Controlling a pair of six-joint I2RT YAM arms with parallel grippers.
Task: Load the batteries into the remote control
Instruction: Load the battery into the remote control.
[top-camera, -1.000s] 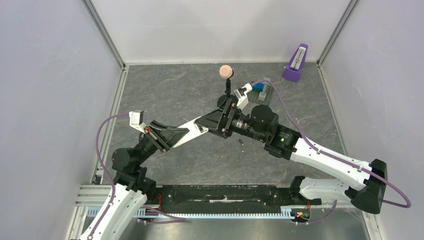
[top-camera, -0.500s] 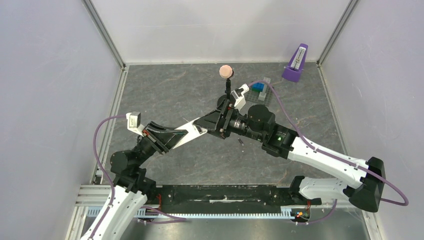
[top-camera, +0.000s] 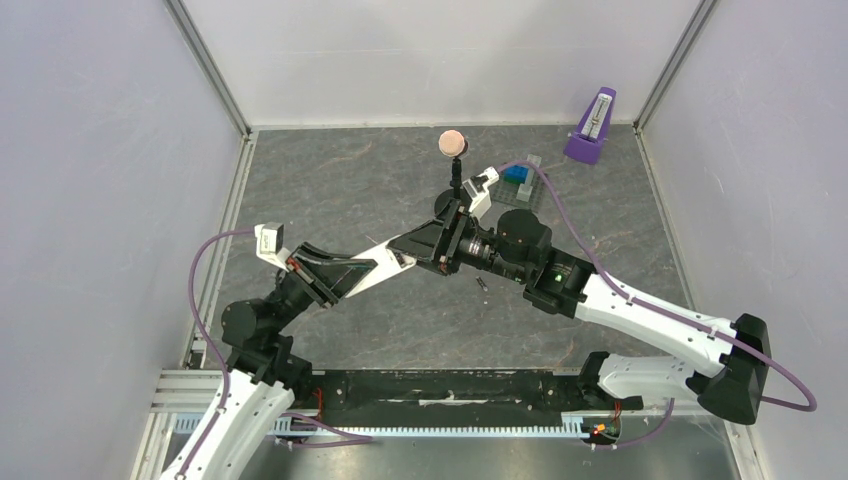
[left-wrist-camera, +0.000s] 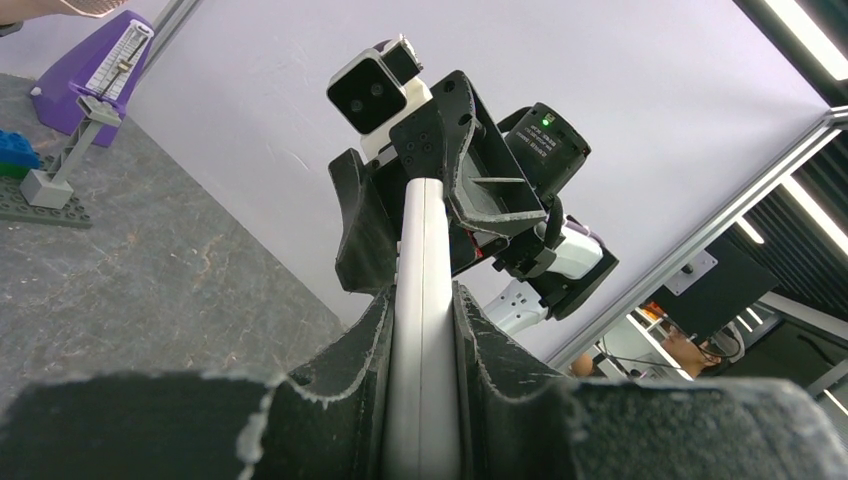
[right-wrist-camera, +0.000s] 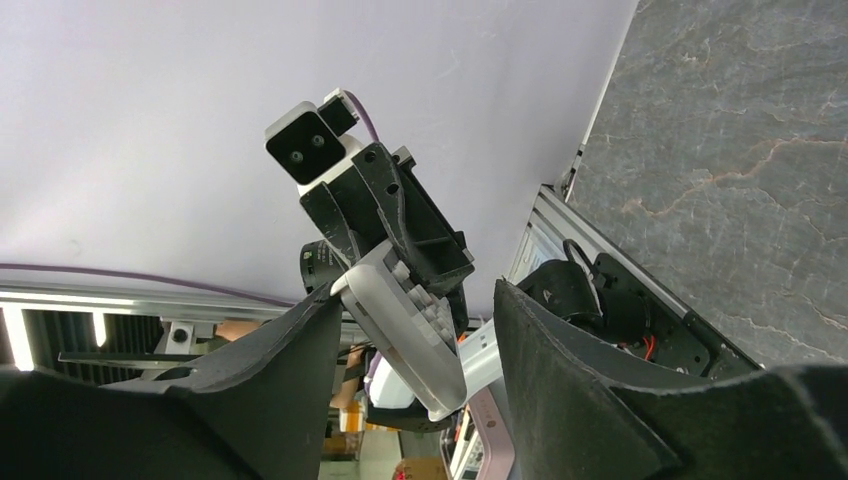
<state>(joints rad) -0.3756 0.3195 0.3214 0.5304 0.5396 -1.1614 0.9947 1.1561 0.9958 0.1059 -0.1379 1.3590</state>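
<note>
My left gripper (left-wrist-camera: 420, 300) is shut on the white remote control (left-wrist-camera: 424, 240), seen edge-on and held up above the table. In the right wrist view the remote (right-wrist-camera: 410, 325) shows its grey buttons between my right gripper's (right-wrist-camera: 418, 290) open fingers; the left finger (right-wrist-camera: 300, 350) touches its corner and the other stands apart. In the top view both grippers meet mid-table, the left (top-camera: 445, 245) and the right (top-camera: 462, 238), and the remote shows between them. One battery (top-camera: 482, 284), a tiny dark cylinder, lies on the table just in front of them. The other battery is out of view.
A pink ball on a black stand (top-camera: 453, 143) stands just behind the grippers. A grey plate with blue blocks (top-camera: 520, 185) lies at back right, also in the left wrist view (left-wrist-camera: 40, 195). A purple metronome (top-camera: 590, 125) stands in the back right corner.
Both arms have shifted slightly to the left together, the right gripper staying around the remote's far end. Since half a second ago almost nothing has moved.
</note>
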